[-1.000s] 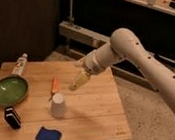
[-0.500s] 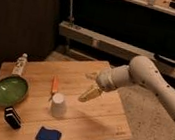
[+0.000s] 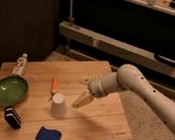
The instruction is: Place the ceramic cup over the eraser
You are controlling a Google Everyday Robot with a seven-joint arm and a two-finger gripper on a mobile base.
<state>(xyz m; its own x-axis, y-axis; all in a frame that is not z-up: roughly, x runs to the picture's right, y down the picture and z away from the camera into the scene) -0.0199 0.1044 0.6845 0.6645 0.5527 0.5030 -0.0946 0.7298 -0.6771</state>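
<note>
The ceramic cup (image 3: pixel 58 105) is small, white and tapered, and stands mouth down near the middle of the wooden table (image 3: pixel 97 122). The eraser (image 3: pixel 12 117), a black block with a whitish stripe, lies near the front left, apart from the cup. My gripper (image 3: pixel 81 102) hangs over the table just to the right of the cup, tilted down and to the left. It holds nothing that I can see.
A green bowl (image 3: pixel 9 90) sits at the left. A white labelled bottle (image 3: pixel 20 64) lies behind it. An orange marker (image 3: pixel 55 85) lies behind the cup. A flat blue pad (image 3: pixel 48 136) lies at the front edge. A metal shelf rail runs behind the table.
The arm has swung right and down, and the gripper now hangs lower, to the right of the cup. The things on the table have not moved.
</note>
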